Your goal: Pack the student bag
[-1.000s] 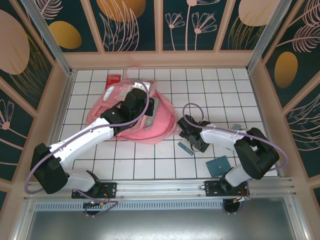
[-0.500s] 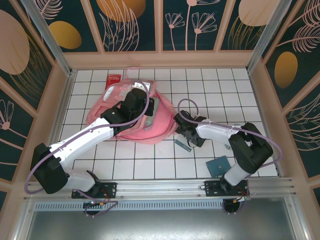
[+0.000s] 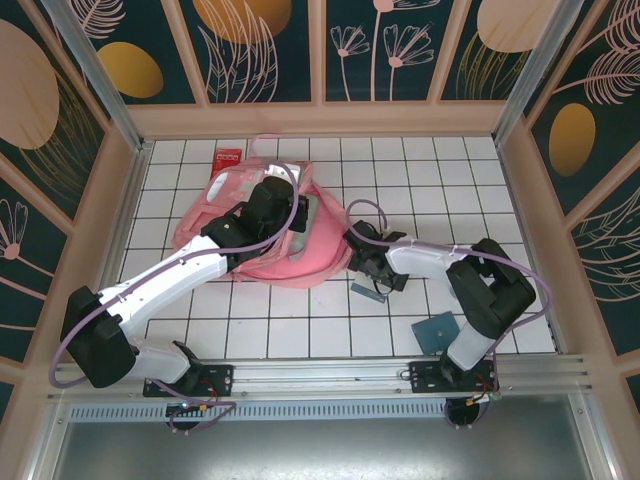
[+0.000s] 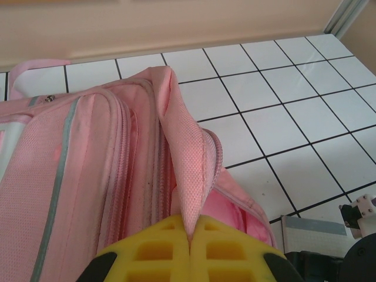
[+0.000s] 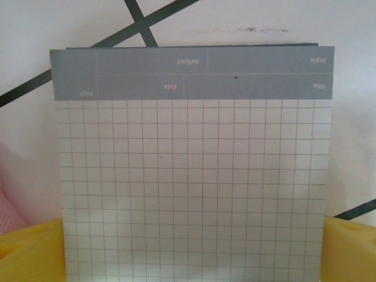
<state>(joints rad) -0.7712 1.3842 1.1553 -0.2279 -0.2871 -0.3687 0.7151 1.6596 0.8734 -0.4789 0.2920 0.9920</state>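
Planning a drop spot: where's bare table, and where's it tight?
Free: the far right tiles beyond the right claw, and the near-left tiles before the pink backpack. Crowded: between backpack and teal booklet, where the grid notepad lies.

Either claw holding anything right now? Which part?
Left claw is shut on the student bag, pinching the edge of its opened flap. Right claw has a grid notepad between its wide-set fingers, near end; a firm grip cannot be told.

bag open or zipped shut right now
Open. The left gripper pinches a pink flap of the bag and holds it up, showing a gap with the pink lining beside the zipper edge.
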